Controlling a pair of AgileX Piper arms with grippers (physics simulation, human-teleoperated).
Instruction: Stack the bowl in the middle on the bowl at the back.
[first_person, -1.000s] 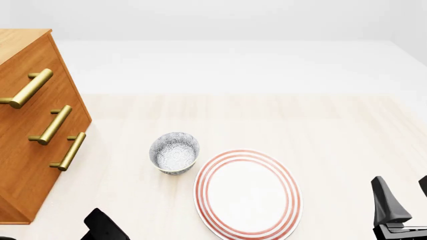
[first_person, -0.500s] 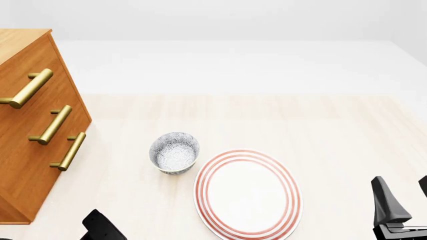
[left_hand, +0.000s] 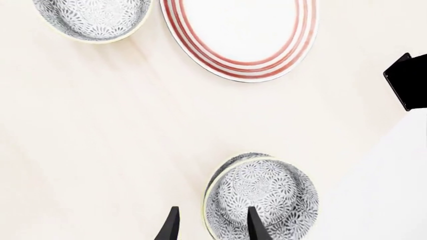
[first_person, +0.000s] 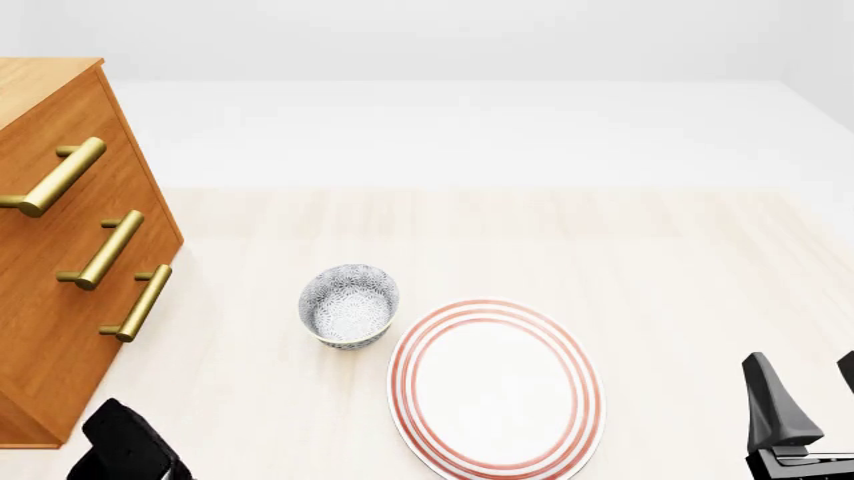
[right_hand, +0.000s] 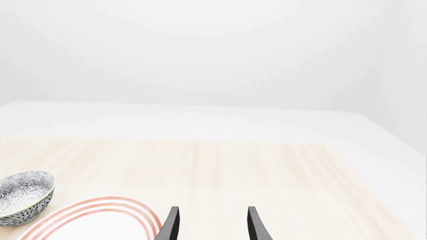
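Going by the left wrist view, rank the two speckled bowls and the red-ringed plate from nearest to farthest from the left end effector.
1. Near speckled bowl, right at the left end effector, by one finger.
2. Red-ringed plate, well beyond that bowl.
3. Far speckled bowl, beside the plate, farthest.

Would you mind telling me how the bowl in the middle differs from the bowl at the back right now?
The bowl at the back sits close beside the plate; the bowl in the middle stands apart from it. The open left claw frames the middle bowl's rim; no claw is at the back bowl. Both are upright, empty, grey-and-white floral.
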